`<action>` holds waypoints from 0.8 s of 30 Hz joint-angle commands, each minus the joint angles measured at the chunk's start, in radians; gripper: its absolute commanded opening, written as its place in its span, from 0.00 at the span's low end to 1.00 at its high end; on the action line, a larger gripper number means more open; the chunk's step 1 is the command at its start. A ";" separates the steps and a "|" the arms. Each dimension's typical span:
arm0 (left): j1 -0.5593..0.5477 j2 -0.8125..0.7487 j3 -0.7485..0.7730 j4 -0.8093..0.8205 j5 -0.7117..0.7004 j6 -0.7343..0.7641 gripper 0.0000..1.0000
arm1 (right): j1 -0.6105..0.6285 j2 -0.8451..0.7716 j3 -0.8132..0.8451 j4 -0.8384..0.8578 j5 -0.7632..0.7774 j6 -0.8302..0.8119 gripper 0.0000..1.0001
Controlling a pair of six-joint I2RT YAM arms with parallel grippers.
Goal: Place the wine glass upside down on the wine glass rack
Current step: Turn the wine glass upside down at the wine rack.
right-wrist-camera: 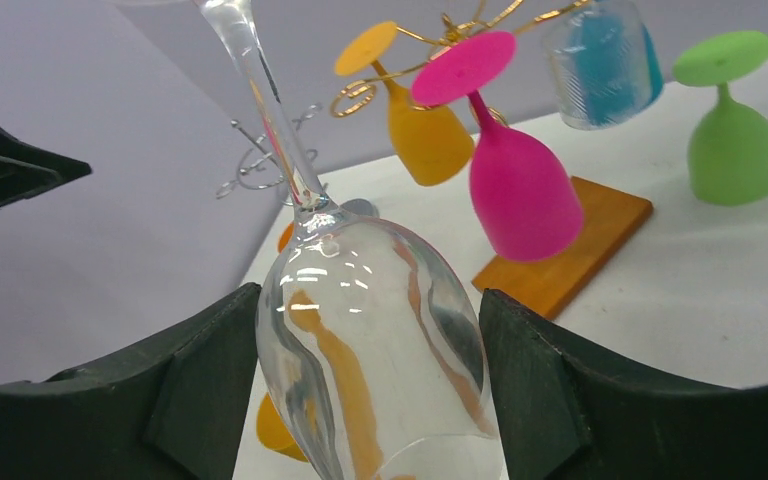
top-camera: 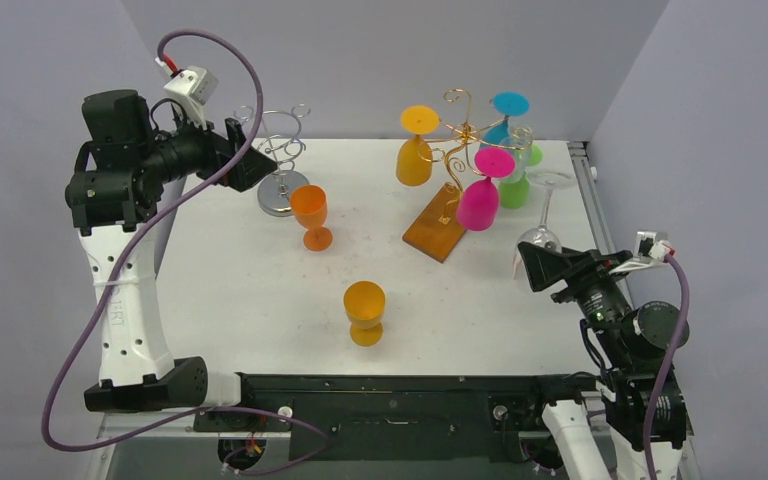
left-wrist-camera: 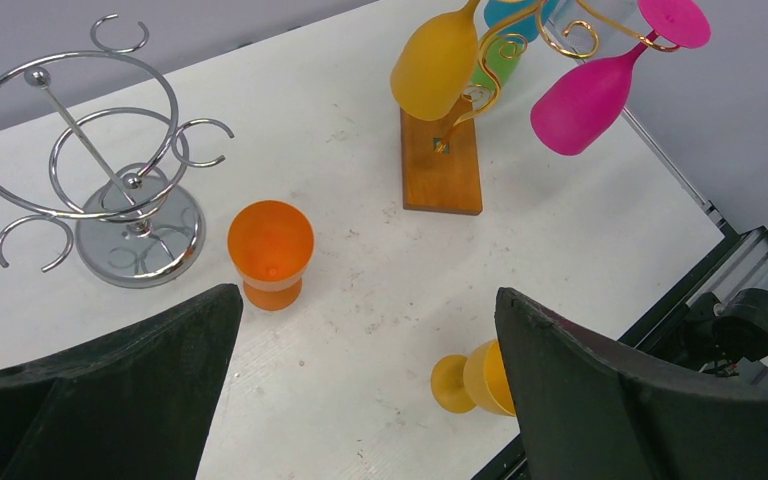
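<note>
A clear wine glass (right-wrist-camera: pixel 370 320) is held upside down, bowl low and stem rising to its foot; in the top view the wine glass (top-camera: pixel 543 212) is at the right side of the table. My right gripper (right-wrist-camera: pixel 368 296) is shut on its bowl, a finger pressing each side. The gold wire rack (top-camera: pixel 457 130) on a wooden base (top-camera: pixel 436 232) stands to the left of and beyond the glass and carries hanging yellow (top-camera: pixel 415 155), pink (top-camera: pixel 479 198) and blue (top-camera: pixel 505 112) glasses. My left gripper (left-wrist-camera: pixel 367 295) is open and empty, high near the chrome rack (top-camera: pixel 282 160).
An orange glass (top-camera: pixel 310 212) stands upright beside the chrome rack (left-wrist-camera: pixel 110 190). A yellow-orange glass (top-camera: pixel 364 310) stands near the table's front middle. A green glass (right-wrist-camera: pixel 732 140) rests upside down on the table behind the gold rack. The table's right edge runs close to my right arm.
</note>
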 commanded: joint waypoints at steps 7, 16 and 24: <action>-0.003 -0.012 0.011 0.065 -0.016 -0.015 0.96 | 0.208 0.243 -0.001 0.419 0.044 0.017 0.00; -0.005 0.008 0.050 0.056 -0.037 -0.022 0.96 | 0.767 0.499 0.224 0.275 0.538 -0.248 0.00; -0.005 0.008 0.023 0.069 -0.042 -0.026 0.96 | 0.940 0.537 0.023 0.474 0.817 -0.244 0.00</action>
